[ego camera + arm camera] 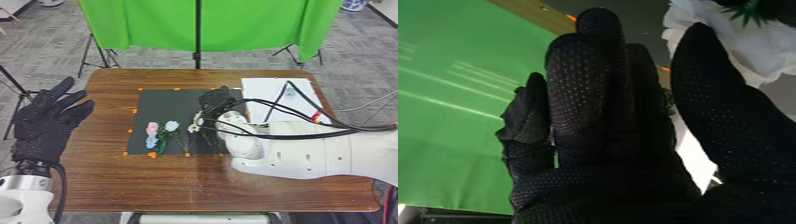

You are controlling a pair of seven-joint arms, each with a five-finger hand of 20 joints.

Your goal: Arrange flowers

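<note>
on the tabletop, a pink flower, blue flower and white flower lie towards eight o'clock on the dark mat; a cream flower lies near its centre. right robot hand, at one o'clock: fingers straight, thumb apart, gripping nothing, with white petals beyond the thumb. left robot hand, at nine o'clock off the mat: open, empty. step in hand, as judged: positioning a bloom. next move: close gently round a stem, sparing the petals.
</note>
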